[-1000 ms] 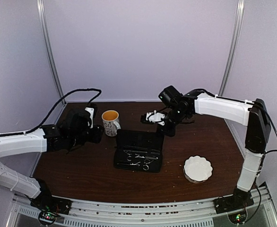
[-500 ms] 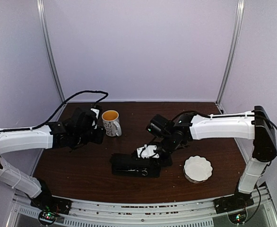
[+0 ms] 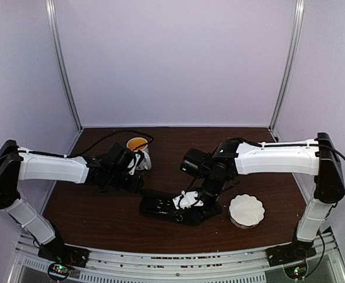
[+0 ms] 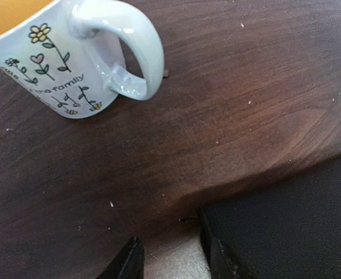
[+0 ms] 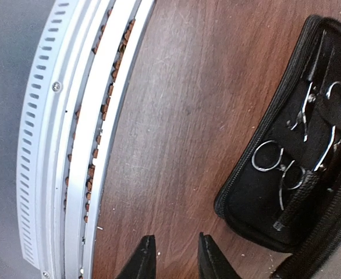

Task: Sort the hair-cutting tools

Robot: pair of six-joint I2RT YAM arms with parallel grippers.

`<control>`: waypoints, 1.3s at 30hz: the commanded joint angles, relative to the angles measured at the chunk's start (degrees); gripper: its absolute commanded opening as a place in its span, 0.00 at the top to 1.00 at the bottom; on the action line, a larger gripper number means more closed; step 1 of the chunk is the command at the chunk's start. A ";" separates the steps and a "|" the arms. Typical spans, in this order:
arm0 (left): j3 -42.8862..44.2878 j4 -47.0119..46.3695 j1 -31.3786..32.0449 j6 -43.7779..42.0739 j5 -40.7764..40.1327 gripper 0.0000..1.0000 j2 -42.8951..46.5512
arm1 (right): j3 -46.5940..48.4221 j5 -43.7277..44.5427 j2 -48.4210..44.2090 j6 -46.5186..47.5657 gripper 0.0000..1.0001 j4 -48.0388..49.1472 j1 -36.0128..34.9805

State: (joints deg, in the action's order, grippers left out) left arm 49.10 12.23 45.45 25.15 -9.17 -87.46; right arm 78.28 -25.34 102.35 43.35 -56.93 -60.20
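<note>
Right gripper [image 5: 171,256]: fingers slightly parted, nothing held, low over the desk [image 5: 176,116] just beside the open black case [image 5: 246,200]. I see silver scissors [image 5: 305,116] lying inside the case. Left gripper [image 4: 170,264]: part open, empty, beside the case edge. The mug [image 4: 54,64] stands beyond it.

Mug [image 4: 60,70], case [image 4: 292,226] — bare wood [image 4: 217,116] between

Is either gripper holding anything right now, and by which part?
Nothing is held. The left gripper is open over bare table beside the case; the right gripper is open over table near the case's end.
</note>
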 commanded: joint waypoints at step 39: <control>-8.21 -4.60 -0.63 3.66 20.72 0.73 -0.92 | 0.93 19.82 12.46 -2.57 0.69 15.01 6.92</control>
State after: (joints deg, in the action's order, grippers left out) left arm 43.94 5.82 44.40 26.76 10.70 -91.22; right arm 81.73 -16.40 112.44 37.15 -44.10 -56.73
